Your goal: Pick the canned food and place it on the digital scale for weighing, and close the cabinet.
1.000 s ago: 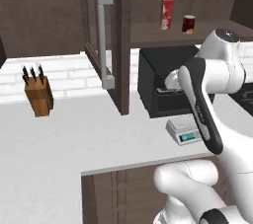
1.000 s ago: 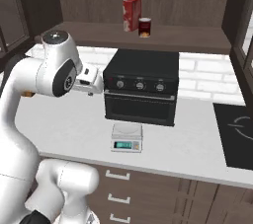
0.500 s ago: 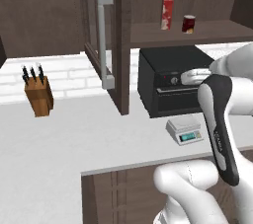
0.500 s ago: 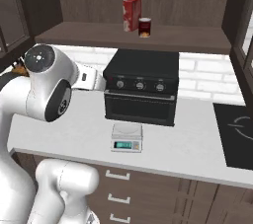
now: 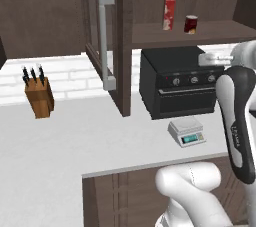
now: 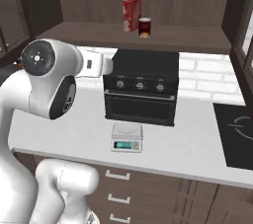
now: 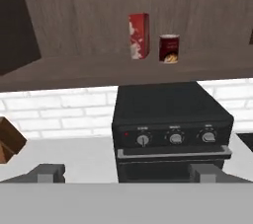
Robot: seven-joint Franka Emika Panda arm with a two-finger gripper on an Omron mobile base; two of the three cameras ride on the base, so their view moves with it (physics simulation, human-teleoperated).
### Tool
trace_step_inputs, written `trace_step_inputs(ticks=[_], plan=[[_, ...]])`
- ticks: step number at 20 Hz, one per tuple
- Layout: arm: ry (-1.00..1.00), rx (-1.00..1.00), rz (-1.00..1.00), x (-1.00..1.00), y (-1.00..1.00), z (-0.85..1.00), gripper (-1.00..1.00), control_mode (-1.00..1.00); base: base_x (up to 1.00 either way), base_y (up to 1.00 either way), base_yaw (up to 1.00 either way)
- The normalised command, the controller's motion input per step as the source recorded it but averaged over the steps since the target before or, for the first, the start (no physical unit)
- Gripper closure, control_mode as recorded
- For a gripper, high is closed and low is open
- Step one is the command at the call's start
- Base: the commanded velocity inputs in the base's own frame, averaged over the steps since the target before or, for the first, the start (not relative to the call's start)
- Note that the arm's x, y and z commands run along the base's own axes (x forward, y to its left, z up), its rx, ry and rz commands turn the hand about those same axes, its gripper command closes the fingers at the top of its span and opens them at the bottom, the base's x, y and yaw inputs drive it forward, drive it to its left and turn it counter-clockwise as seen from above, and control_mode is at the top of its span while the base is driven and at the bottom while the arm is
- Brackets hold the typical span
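While the gripper [image 7: 126, 172] stands with its two finger tips spread far apart and nothing between them, the canned food [image 7: 169, 49] sits well above and beyond it on the open shelf of the cabinet [image 5: 122, 41]. In the hand view the can is slightly right of the midline between the tips, upright, just beside a tall red-and-white box [image 7: 139, 36] on its left, the two close but apart. Both stand toward the middle of the shelf, set back from its front edge. Directly below the shelf a black oven [image 6: 142, 86] rests on the counter [image 6: 197, 141] against the white brick wall, and the gripper points at its front from a little way off, higher than the row of knobs.

From the right base view the digital scale [image 6: 127, 137] lies on the counter just in front of the oven, near the counter's front edge, with its platform bare and its display lit. The cabinet door [image 5: 102, 46] is swung open toward the room, its grey bar handle facing out. A knife block [image 5: 39, 94] stands far left on the counter by the wall.
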Motion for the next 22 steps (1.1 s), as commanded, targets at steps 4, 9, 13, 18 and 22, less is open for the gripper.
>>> trace_step_inputs(ticks=[4, 9, 13, 18, 22], plan=[[-0.21, 0.0, 0.0, -0.01, -0.45, 0.46, -1.0, -1.0, 0.0, 0.0, 0.0], [-0.42, 0.0, -0.02, -0.01, -0.37, 0.36, -1.0, -1.0, 0.0, 0.0, 0.0], [-0.19, 0.0, -0.03, 0.06, -0.21, 0.32, -1.0, -1.0, 0.0, 0.0, 0.0], [0.17, 0.0, 0.0, 0.5, 0.0, 0.14, -1.0, -1.0, 0.0, 0.0, 0.0], [0.06, 0.0, 0.0, 0.42, 0.0, 0.1, -1.0, -1.0, 0.0, 0.0, 0.0]])
